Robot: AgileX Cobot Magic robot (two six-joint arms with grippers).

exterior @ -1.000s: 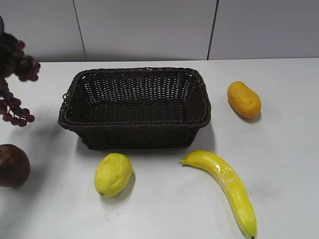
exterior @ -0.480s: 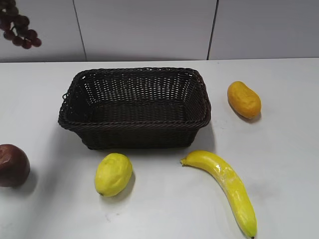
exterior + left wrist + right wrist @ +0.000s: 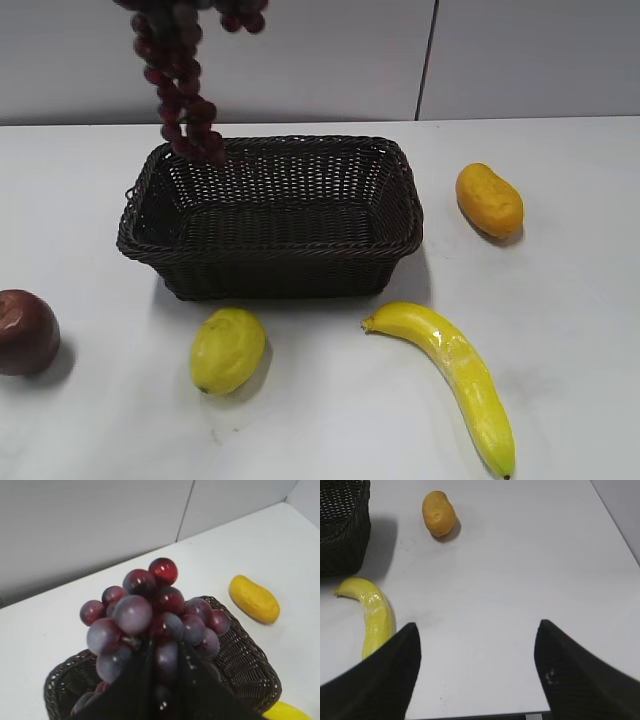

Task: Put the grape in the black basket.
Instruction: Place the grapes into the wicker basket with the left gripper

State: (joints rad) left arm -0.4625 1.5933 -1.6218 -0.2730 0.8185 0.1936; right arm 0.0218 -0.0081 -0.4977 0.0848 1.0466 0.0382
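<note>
The grape (image 3: 185, 90), a dark purple-red bunch, hangs from the top edge of the exterior view, its tip just above the far left rim of the black basket (image 3: 270, 255). The gripper holding it is out of that view. In the left wrist view my left gripper (image 3: 165, 652) is shut on the grape (image 3: 150, 615), with the black basket (image 3: 245, 670) below it. My right gripper (image 3: 477, 630) is open and empty over bare table, and the basket's corner (image 3: 342, 525) shows at the upper left of its view.
A lemon (image 3: 228, 349) lies in front of the basket. A banana (image 3: 455, 370) lies at the front right. An orange-yellow mango (image 3: 489, 199) lies right of the basket. A dark-red apple (image 3: 24, 331) sits at the left edge. A grey wall stands behind the table.
The grape has swung from the far left edge up and to the right, and now hangs over the basket's far left rim. The other fruit has not moved.
</note>
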